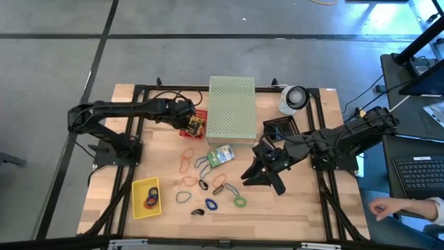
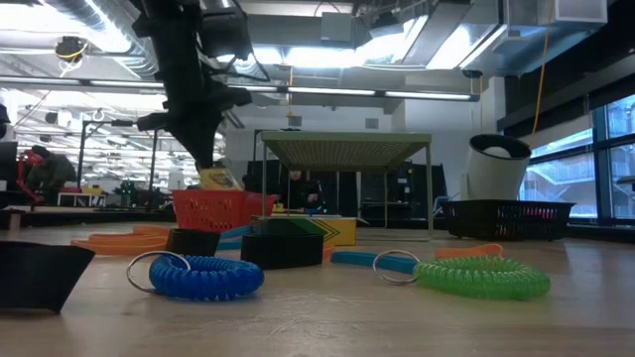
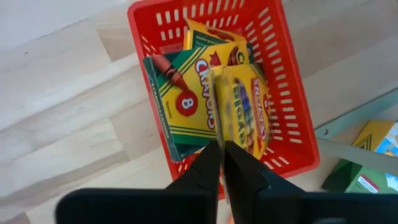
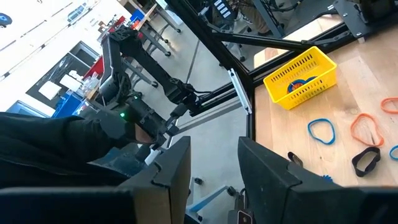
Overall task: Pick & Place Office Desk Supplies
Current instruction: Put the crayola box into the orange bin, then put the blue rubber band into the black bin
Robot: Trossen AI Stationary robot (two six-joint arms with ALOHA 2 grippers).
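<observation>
L gripper [image 3: 222, 149] pinching crayon box [image 3: 245, 106] over red basket [image 3: 292, 93]

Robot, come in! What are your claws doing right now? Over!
Left gripper jaws shut on a crayon box over the red basket. Right gripper jaws open, high above the table. Nothing blocking.

Two matte black jointed arms, angular black fingers [image 4: 267, 171], thin black cabling

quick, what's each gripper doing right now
Left gripper: closed on a crayon box above the red basket.
Right gripper: open, holding nothing.
</observation>
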